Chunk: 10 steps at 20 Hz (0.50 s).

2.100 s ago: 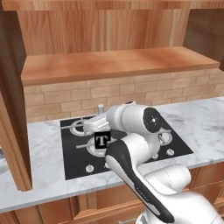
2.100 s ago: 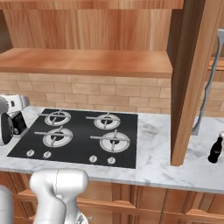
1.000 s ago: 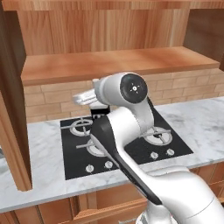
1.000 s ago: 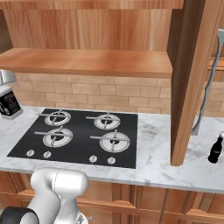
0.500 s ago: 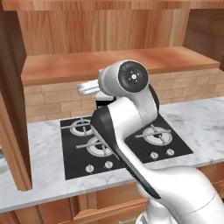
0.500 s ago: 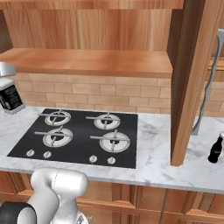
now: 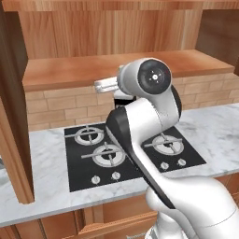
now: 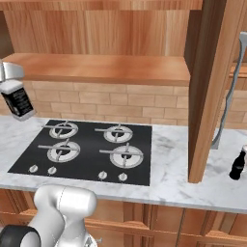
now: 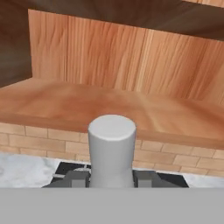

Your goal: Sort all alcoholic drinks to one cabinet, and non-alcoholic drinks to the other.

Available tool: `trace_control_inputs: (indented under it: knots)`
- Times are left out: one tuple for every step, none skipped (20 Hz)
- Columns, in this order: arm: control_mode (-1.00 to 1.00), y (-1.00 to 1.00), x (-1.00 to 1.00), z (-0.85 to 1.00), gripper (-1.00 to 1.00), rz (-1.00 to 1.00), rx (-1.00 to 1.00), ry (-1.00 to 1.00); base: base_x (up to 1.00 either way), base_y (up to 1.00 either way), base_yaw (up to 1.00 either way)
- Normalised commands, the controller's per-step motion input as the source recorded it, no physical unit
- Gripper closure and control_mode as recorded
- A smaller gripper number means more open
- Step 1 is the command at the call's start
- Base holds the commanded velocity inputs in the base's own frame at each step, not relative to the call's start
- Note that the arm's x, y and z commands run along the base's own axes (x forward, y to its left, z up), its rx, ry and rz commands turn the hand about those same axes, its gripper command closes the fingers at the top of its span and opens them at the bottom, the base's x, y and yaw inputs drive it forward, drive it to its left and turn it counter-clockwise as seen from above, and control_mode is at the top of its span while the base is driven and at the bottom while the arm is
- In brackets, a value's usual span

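Observation:
My gripper [image 9: 112, 176] is shut on the neck of the squat square bottle [image 8: 17, 99], an alcoholic drink with a black label and grey cap [image 9: 111, 139]. It hangs above the hob, just below the shelf's front edge. From the left base camera, the gripper [image 7: 107, 85] pokes out left of the arm, which hides most of the bottle [image 7: 122, 98]. The open cabinet's wooden shelf [image 9: 131, 109] lies straight ahead, bare. The small black cola bottle [image 8: 237, 164], a non-alcoholic drink, stands on the counter at far right.
A black four-burner hob [image 8: 87, 149] sits in the marble counter [image 8: 173, 159]. One open cabinet door [image 8: 214, 87] with a grey bar handle [image 8: 230, 91] hangs right of the hob. Another door [image 7: 11, 121] stands at the left. A brick wall [image 8: 120, 106] runs under the shelf [image 8: 106, 67].
The arm has raised the bottle from just above the hob up to near shelf height. The black cola bottle has stayed put.

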Motion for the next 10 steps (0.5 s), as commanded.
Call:
trace_control_inputs:
  knots:
    - [-1.0, -0.3, -0.03, 0.23, 1.0, -0.04, 0.0, -0.08, 0.0, 0.0, 0.0]
    - [-1.0, -0.25, -0.05, 0.27, 1.0, -0.03, 0.0, -0.09, 0.0, 0.0, 0.0]
    - [-1.0, -0.18, 0.0, 0.28, 1.0, -0.02, 0.0, -0.08, 0.0, 0.0, 0.0]
    - [-1.0, -0.16, 0.0, 0.27, 1.0, -0.02, 0.0, -0.1, 0.0, 0.0, 0.0]
    - [-1.0, -0.22, -0.03, 0.25, 1.0, -0.01, 0.0, -0.13, 0.0, 0.0, 0.0]
    - [-1.0, -0.18, -0.02, 0.21, 1.0, -0.01, 0.0, -0.13, 0.0, 0.0, 0.0]
    - [-1.0, -0.14, -0.05, 0.24, 1.0, -0.01, 0.0, -0.15, 0.0, 0.0, 0.0]
    - [-1.0, -0.13, -0.11, 0.21, 1.0, -0.01, 0.01, -0.13, 0.0, 0.0, 0.0]
    - [-1.0, -0.21, -0.15, 0.22, 1.0, -0.01, 0.02, -0.11, 0.0, 0.0, 0.0]
    - [-1.0, -0.19, -0.16, 0.26, 1.0, -0.01, 0.02, -0.11, 0.0, 0.0, 0.0]
